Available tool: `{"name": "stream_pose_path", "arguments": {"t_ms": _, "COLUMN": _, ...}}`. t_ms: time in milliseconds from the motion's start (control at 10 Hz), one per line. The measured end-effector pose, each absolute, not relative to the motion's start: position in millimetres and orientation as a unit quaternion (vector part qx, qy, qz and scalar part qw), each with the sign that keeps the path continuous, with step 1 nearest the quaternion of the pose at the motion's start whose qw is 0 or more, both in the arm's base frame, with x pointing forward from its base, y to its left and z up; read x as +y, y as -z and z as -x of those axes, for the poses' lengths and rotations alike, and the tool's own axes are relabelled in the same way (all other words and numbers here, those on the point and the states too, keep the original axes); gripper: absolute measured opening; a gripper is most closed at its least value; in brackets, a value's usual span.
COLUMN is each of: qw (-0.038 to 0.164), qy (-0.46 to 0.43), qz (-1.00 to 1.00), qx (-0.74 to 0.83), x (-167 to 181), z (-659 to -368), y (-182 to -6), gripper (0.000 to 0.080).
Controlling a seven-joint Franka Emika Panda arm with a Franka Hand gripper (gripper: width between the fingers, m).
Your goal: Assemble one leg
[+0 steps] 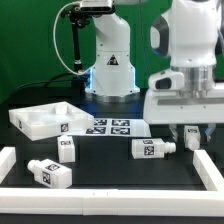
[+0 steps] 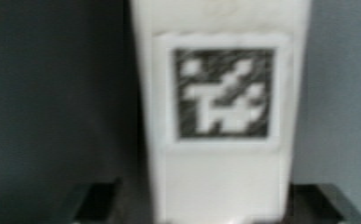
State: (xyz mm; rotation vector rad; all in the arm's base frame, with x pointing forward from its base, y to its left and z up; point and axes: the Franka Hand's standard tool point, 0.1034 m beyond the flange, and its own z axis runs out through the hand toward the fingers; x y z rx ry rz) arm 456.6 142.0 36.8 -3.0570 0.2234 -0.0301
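Wrist view: the leg (image 2: 221, 100) sits close between the dark fingertips (image 2: 99, 198) of the gripper (image 1: 188, 137), tag facing the camera; I cannot tell whether they clamp it. Another post (image 1: 150, 149) lies near the gripper, the marker board (image 1: 110, 127) beyond it.

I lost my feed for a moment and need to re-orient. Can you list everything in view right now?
panel: one, white, square with raised rim, on the exterior view's left.
marker board: one, white with black tags, table centre.
loose legs: three, white with tags; two in front of the panel, one lying right of centre.
leg between the fingers: one, white, tagged, fills the wrist view.
rails: white, edging the table.
table: one, black.
arm: one, white, reaching to the exterior view's right.
end effector: one, opening around that leg, above the table.
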Motion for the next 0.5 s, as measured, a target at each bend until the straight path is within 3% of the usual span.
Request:
{"name": "stream_pose_path", "arguments": {"t_ms": 100, "qw": 0.044, "qy": 0.003, "qz": 0.995, "qx": 0.088, "x": 124.8, "z": -469.2, "y": -59.6, "gripper": 0.0609}}
{"name": "stream_pose_path", "arguments": {"t_ms": 300, "qw": 0.073, "qy": 0.007, "qz": 0.983, "qx": 0.17, "x": 91.2, "z": -507.7, "y": -88.5, "gripper": 0.0644}}
{"name": "stream_pose_path", "arguments": {"t_ms": 500, "qw": 0.071, "qy": 0.015, "qz": 0.983, "qx": 0.166, "x": 88.4, "z": -511.5, "y": -87.0, "gripper": 0.0648}}
